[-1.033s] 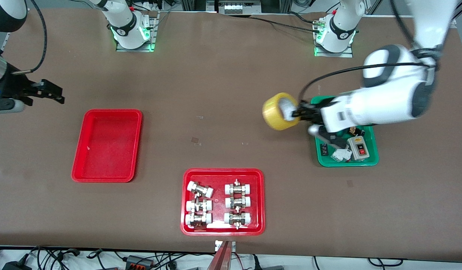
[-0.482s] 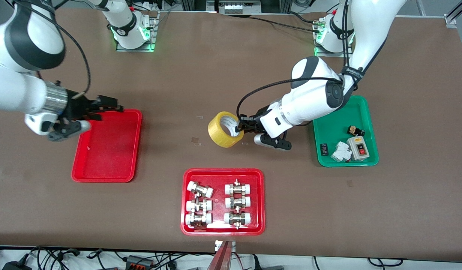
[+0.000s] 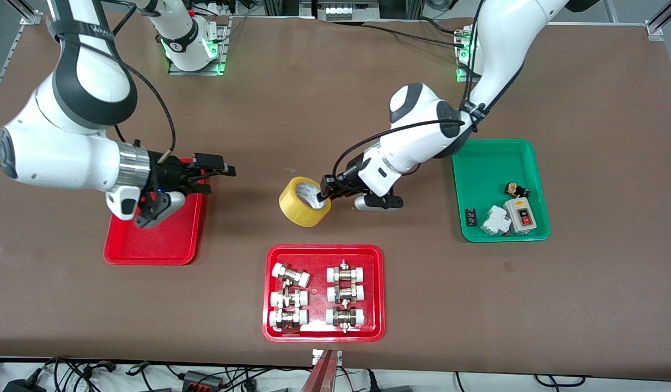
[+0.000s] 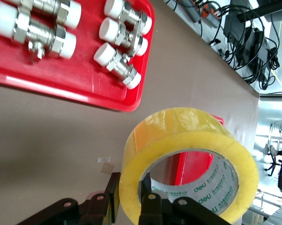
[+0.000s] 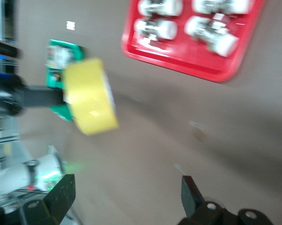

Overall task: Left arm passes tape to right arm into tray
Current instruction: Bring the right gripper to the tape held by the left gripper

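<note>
The tape point(image 3: 304, 200), a yellowish roll with a pale printed core, hangs above the table's middle. My left gripper point(image 3: 325, 197) is shut on the tape's wall, one finger inside the core and one outside, as the left wrist view point(image 4: 131, 201) shows on the roll point(image 4: 188, 154). My right gripper point(image 3: 224, 170) is open and empty, over the edge of the plain red tray point(image 3: 150, 245) that faces the table's middle, pointing at the tape. In the right wrist view the tape point(image 5: 89, 96) shows ahead of the open right gripper point(image 5: 127, 197).
A red tray with white-capped metal fittings point(image 3: 323, 293) lies nearer the front camera than the tape. A green tray point(image 3: 480, 163) with small electrical parts sits toward the left arm's end. The fittings tray also shows in the left wrist view point(image 4: 75, 86).
My left arm carried the tape from beside the green tray to over the table's middle. My right arm swung in from the table's end to over the plain red tray's edge.
</note>
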Robot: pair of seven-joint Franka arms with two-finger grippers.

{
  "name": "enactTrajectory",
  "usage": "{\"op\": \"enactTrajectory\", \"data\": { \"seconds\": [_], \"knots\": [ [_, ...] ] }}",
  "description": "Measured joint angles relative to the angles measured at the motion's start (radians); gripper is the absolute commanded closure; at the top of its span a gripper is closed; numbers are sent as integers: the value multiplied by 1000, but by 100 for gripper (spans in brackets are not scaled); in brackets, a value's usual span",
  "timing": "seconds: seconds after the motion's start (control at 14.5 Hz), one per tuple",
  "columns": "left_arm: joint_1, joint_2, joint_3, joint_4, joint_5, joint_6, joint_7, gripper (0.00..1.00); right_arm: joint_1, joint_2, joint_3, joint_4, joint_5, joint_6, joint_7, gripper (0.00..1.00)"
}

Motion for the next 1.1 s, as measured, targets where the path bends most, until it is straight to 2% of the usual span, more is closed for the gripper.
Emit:
{"op": "enactTrajectory", "data": {
  "seconds": [0.14, 0.48, 0.83, 1.1],
  "knots": [
    [-10, 6, 0, 0, 0, 4, -31, 99, 13, 34, 0, 13, 41, 45, -52, 0],
    [-14, 6, 0, 0, 0, 4, -49, 99, 81, 94, 0, 35, 59, 157, -169, 0],
    [-19, 13, 1, 0, 0, 4, -54, 99, 118, 161, 1, 116, 77, 171, -171, 0],
    [-19, 15, 1, 0, 0, 4, -54, 99, 131, 185, 2, 127, 83, 173, -186, 0]
  ]
}}
